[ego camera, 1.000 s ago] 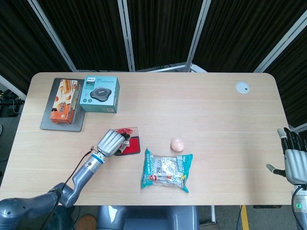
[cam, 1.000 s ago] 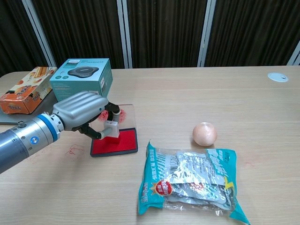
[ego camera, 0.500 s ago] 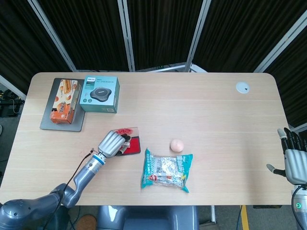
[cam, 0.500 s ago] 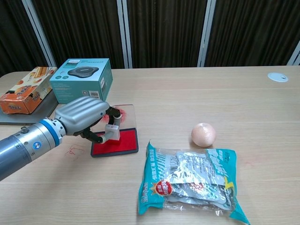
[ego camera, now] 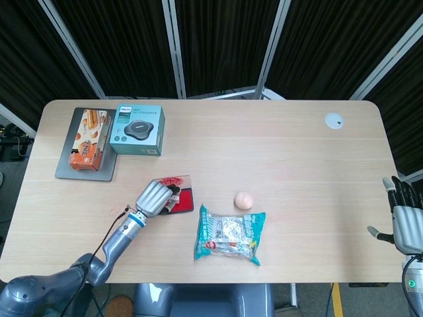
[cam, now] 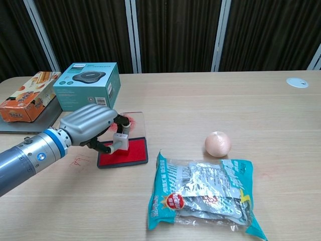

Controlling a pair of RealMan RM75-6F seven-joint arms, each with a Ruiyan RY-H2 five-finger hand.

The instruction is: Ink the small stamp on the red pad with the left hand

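Note:
My left hand (cam: 90, 123) (ego camera: 151, 197) grips a small white stamp (cam: 121, 140) between thumb and fingers and holds it down on the red ink pad (cam: 133, 152) (ego camera: 186, 199). The pad lies in a black tray whose clear lid (cam: 136, 123) is folded back behind it. In the head view my hand covers most of the stamp. My right hand (ego camera: 404, 216) hangs off the table's right edge, fingers spread, holding nothing.
A teal box (cam: 88, 85) and an orange snack box (cam: 27, 96) on a grey tray stand at the back left. A pink ball (cam: 218, 143) and a blue snack bag (cam: 203, 193) lie right of the pad. Faint red marks (cam: 79, 161) show on the table left of the pad.
My left hand shifted slightly right and lowered the stamp onto the red pad. The right hand has not moved.

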